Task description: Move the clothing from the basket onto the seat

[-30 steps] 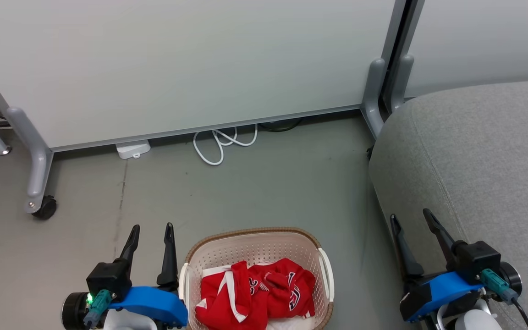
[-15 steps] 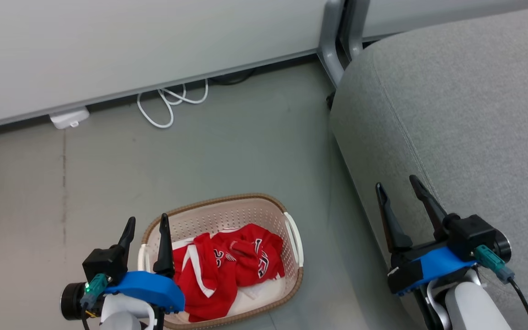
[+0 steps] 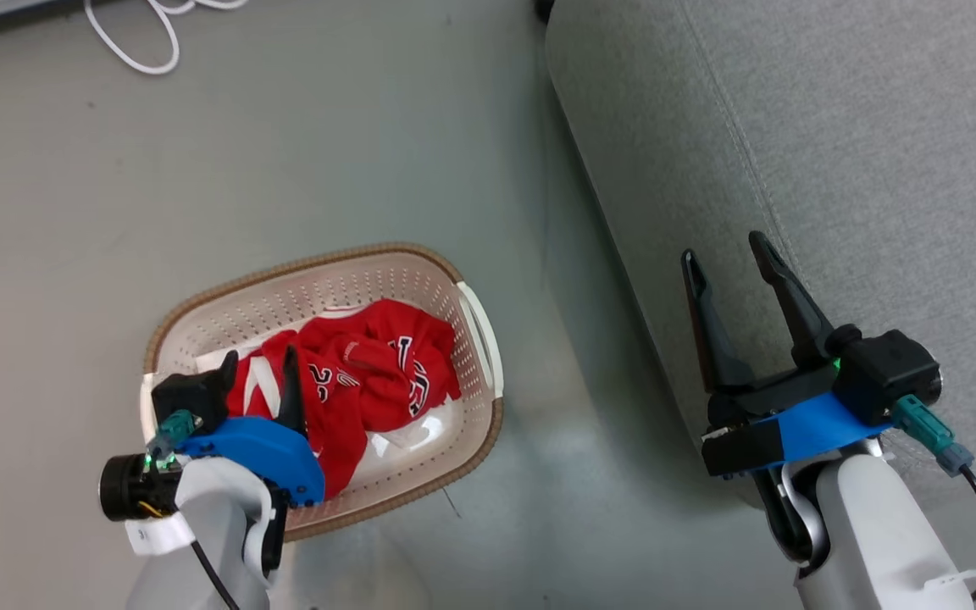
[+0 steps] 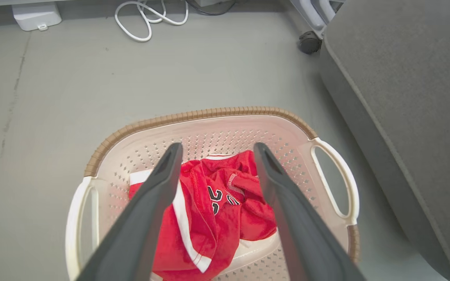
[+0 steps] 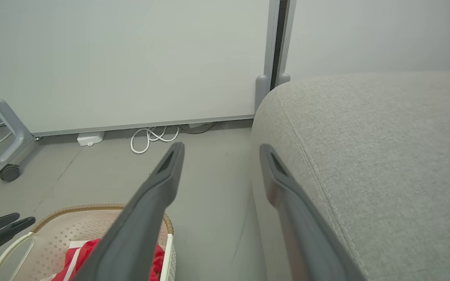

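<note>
Clothing (image 3: 369, 373), a crumpled red heap, lies in the basket (image 3: 302, 264) on the floor (image 3: 285, 127) in your head view. Your left tool (image 3: 259, 356) hangs over the basket, fingers spread, holding nothing. Your right tool (image 3: 723, 247) is spread and empty at the seat (image 3: 835, 127) edge. In your left wrist view, both fingers frame the red cloth. In your right wrist view, the fingers stand apart beside the seat.
</note>
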### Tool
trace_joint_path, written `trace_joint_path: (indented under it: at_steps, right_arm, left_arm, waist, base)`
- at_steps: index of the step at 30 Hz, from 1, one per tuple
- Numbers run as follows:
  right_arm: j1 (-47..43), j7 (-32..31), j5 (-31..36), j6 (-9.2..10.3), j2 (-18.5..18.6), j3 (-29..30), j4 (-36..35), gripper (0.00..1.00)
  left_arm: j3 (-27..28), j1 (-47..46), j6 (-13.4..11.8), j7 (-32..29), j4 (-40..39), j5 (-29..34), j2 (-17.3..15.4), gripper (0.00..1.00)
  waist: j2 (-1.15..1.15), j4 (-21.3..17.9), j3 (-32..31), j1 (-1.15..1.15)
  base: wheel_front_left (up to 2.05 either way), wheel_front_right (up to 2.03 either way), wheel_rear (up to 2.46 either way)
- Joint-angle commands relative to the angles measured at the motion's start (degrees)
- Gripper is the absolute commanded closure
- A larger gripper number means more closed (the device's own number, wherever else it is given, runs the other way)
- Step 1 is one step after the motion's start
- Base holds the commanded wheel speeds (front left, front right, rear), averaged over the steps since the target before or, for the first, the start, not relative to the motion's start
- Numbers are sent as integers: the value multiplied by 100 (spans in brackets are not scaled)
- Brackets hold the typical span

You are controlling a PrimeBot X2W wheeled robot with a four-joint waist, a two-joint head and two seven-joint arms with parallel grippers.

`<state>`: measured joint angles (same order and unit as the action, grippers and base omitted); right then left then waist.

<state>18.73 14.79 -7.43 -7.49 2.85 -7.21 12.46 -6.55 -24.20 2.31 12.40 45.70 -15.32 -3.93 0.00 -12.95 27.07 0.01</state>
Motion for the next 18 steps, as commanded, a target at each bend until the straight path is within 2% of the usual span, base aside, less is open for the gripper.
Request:
trace_joint_path:
  at_steps: [1, 10, 18]
  right_arm:
    - [141, 32, -62, -1, 5, -38, -56, 0]
    - [386, 46, -303, -1, 5, -196, -346, 0]
    - [514, 48, -486, -1, 5, -351, -543, 0]
  left_arm:
    - [-9, -222, -26, -17, 113, 17, -71, 0]
    - [28, -1074, -147, -53, 1085, -10, -243, 0]
    - [59, -1499, -312, 27, 1690, -42, -345, 0]
  waist:
    - [0, -194, 487, -1]
    - [0, -414, 1317, -1]
    - [0, -594, 1752, -1]
  base:
    - [0, 0, 0]
    - [0, 0, 0]
    - [0, 0, 0]
